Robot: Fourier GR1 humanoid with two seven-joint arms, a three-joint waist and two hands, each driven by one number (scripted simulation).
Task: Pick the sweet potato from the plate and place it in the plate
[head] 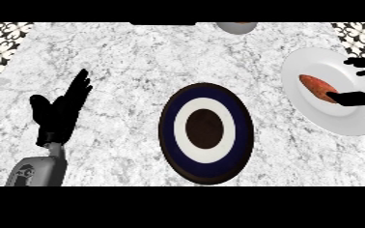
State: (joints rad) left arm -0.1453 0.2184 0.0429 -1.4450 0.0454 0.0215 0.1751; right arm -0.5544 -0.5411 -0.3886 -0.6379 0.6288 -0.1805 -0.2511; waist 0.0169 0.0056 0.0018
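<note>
Care was due: the right hand [349, 97], seemingly spread open beside the sweet potato [315, 86] on the white plate [335, 123], held nothing and needed to close squarely.

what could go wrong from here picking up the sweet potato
The right hand shows only at the view's right edge, over one end of the sweet potato; grasped there, it might tilt or roll on the white plate. The dark blue plate lies apart to the left, so the carry could lose it.
</note>
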